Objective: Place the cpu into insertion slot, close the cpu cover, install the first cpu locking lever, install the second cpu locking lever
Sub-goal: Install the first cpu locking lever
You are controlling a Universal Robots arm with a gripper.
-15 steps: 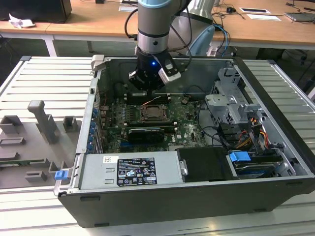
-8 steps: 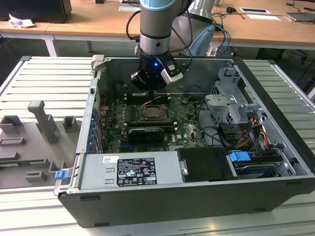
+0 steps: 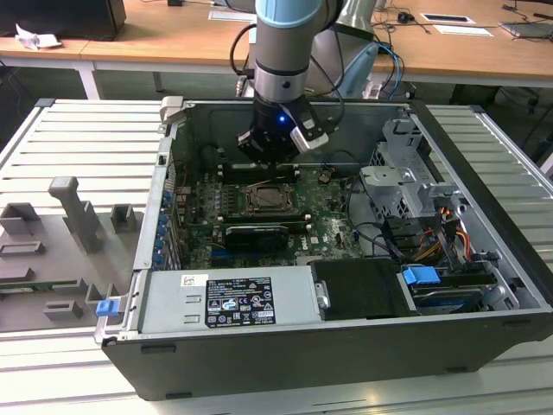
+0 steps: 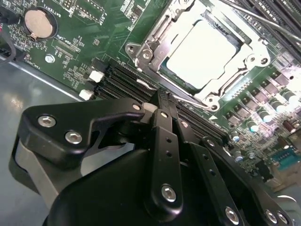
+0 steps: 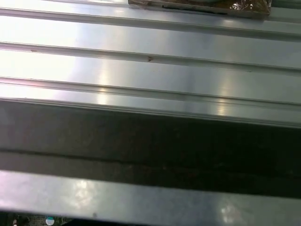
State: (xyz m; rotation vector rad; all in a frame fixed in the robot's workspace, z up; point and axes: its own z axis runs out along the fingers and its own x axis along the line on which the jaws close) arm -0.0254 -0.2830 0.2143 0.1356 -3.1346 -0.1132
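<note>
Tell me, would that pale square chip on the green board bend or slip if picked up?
The cpu looks like a flat, metal-faced slab, so it is probably stiff, not floppy. Its smooth, glaring face may be slippery to grip. The cpu cover, a metal frame, surrounds it, so a nudge likely wouldn't slide it.

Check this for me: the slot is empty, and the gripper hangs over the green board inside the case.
The slot is not empty: the cpu sits in it, as the second wrist view shows. The gripper does hang over the green board inside the case.
</note>
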